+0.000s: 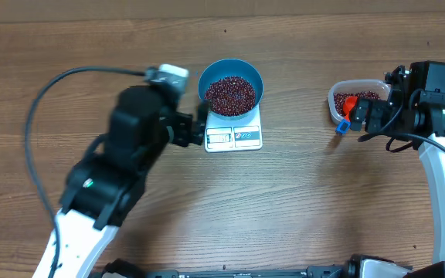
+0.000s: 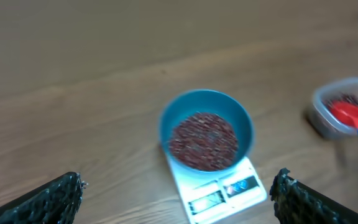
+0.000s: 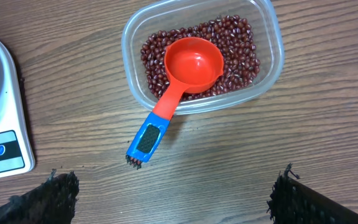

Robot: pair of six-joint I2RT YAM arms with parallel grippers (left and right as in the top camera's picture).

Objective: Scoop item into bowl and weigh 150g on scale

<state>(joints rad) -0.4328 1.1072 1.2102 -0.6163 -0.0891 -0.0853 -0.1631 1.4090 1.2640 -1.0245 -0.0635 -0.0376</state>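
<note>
Over to the right gripper [image 3: 176,177], fingers spread wide and holding nothing, poised close to the red scoop [image 3: 193,65] lying cup-up on the beans [image 3: 235,43] in the clear container [image 3: 276,59], blue handle [image 3: 146,140] jutting over the rim, long axis slanting from the cup back toward the gripper's left finger. Clearly the nearer arm for any top-up, probably needing its fingers squared across that slant. Left gripper [image 2: 178,183] likewise wide and empty, high up and well away from the scale [image 1: 234,137] carrying the blue bowl [image 1: 230,66], heaped beans already inside.
</note>
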